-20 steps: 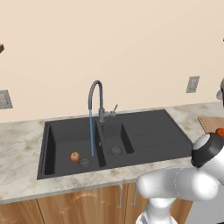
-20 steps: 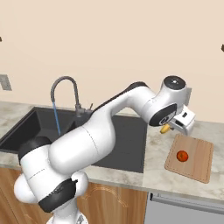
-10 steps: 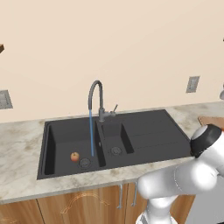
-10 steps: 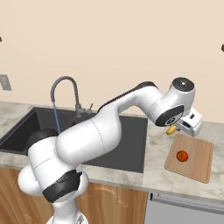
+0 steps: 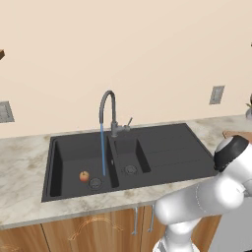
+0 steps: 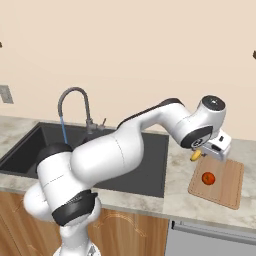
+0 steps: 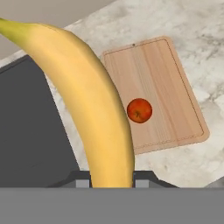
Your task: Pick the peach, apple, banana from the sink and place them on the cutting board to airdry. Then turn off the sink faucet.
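One banana, two round fruits.

Back wall plain, flat beige, evenly lit, no strong shadows. Two outlet plates on it: one grey at the far left, one to the right, both just above the desk. Desk is mottled beige-grey stone, running the full width along the wall. Below its front edge, wooden cabinet doors in warm brown with faint curved grain and thin metal handles. In the right base view, a grey appliance front sits beside the cabinets under the desk.
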